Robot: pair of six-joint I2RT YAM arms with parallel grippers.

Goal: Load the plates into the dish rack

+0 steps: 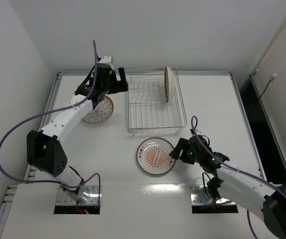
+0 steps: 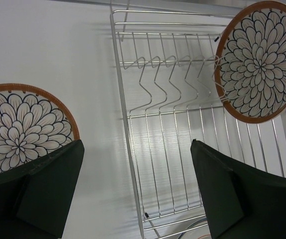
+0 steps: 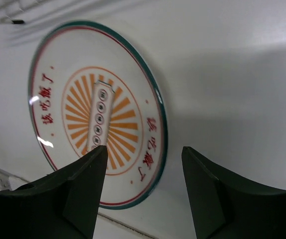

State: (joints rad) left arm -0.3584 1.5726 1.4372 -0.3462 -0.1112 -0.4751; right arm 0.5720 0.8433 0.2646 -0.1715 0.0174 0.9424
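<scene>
Right end effector (image 3: 144,152) at plate (image 3: 90,74) rim

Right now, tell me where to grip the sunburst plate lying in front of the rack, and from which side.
Grip the sunburst plate by its rim on the edge nearest the right arm, coming in low from that side. It lies flat, face up on the table, so probably only the thin rim fits between the jaws.
</scene>
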